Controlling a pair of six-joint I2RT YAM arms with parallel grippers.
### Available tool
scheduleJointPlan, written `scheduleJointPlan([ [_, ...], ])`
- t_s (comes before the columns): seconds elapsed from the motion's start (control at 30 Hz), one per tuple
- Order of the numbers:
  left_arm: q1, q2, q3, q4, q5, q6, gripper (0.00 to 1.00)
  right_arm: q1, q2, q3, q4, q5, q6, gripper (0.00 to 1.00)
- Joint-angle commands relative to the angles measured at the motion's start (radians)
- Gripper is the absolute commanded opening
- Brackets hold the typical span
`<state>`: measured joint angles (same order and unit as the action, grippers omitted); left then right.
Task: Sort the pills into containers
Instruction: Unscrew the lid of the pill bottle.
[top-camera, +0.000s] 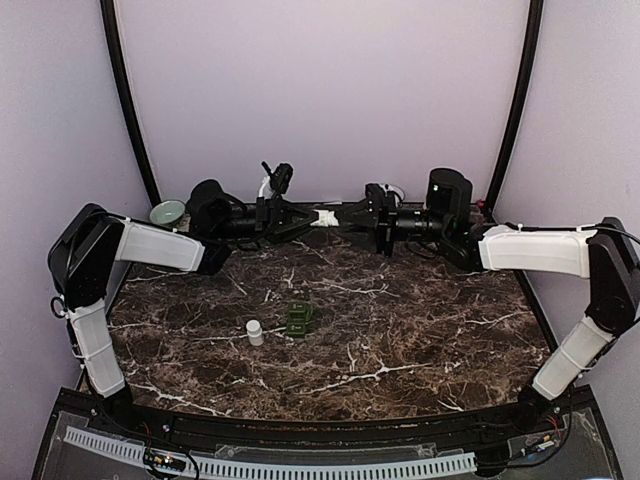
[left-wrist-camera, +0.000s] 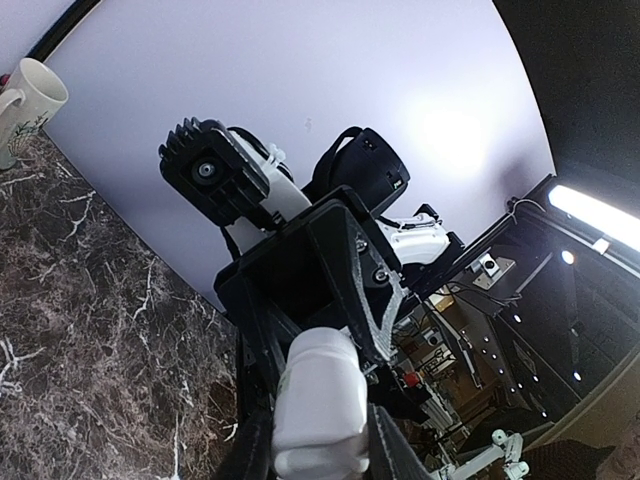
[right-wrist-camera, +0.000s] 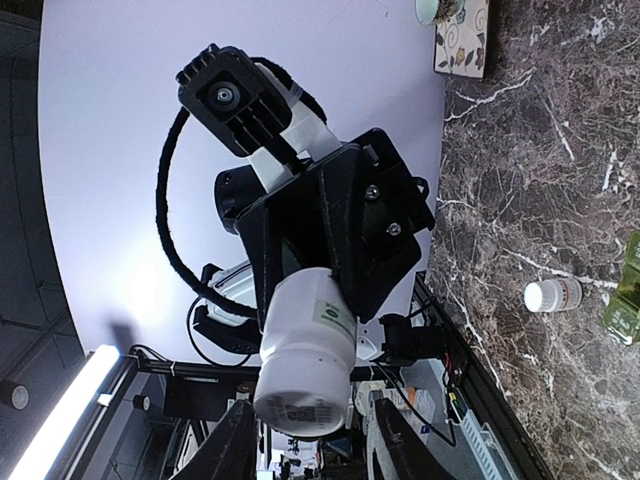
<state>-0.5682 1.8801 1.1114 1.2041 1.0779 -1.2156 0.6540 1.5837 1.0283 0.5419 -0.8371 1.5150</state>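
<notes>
At the back of the table both grippers meet around a white pill bottle (top-camera: 327, 216), held in the air. My left gripper (top-camera: 312, 218) is shut on the bottle's body (left-wrist-camera: 318, 395), a finger pressed on each side. My right gripper (top-camera: 347, 218) faces it, and the bottle's near end (right-wrist-camera: 305, 360) reaches toward its fingers (right-wrist-camera: 232, 445), which stand apart with gaps on both sides. The dark green container (top-camera: 300, 318) sits mid-table beside a second small white bottle (top-camera: 255, 332), which stands upright. No loose pills show.
A pale green cup (top-camera: 167, 211) stands at the back left, seen at the top of the right wrist view. A patterned tile (right-wrist-camera: 462, 38) lies by the back wall. Black frame posts flank the dark marble tabletop (top-camera: 420, 330).
</notes>
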Motion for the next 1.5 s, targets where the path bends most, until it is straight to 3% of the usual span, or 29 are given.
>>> scheduleJointPlan([
  [0.0,0.001,-0.007,-0.015,0.049,0.023,-0.006,0.00,0.007,-0.005,0.037,0.012,0.006,-0.021,0.38],
  [0.33,-0.005,-0.012,-0.011,0.003,0.036,0.025,0.00,0.006,0.002,0.050,0.011,0.003,-0.026,0.37],
  [0.67,-0.007,-0.002,-0.012,0.026,0.039,0.004,0.00,0.007,0.032,0.091,-0.060,-0.009,-0.080,0.28],
  [1.13,-0.007,0.061,-0.066,0.334,-0.001,-0.231,0.00,0.023,0.030,0.305,-0.588,0.082,-0.525,0.20],
  [1.33,-0.006,0.116,-0.071,0.513,-0.024,-0.381,0.00,0.059,0.031,0.428,-0.841,0.189,-0.818,0.19],
  [1.47,-0.008,0.120,-0.082,0.535,-0.017,-0.415,0.00,0.085,0.021,0.473,-0.963,0.316,-0.986,0.19],
])
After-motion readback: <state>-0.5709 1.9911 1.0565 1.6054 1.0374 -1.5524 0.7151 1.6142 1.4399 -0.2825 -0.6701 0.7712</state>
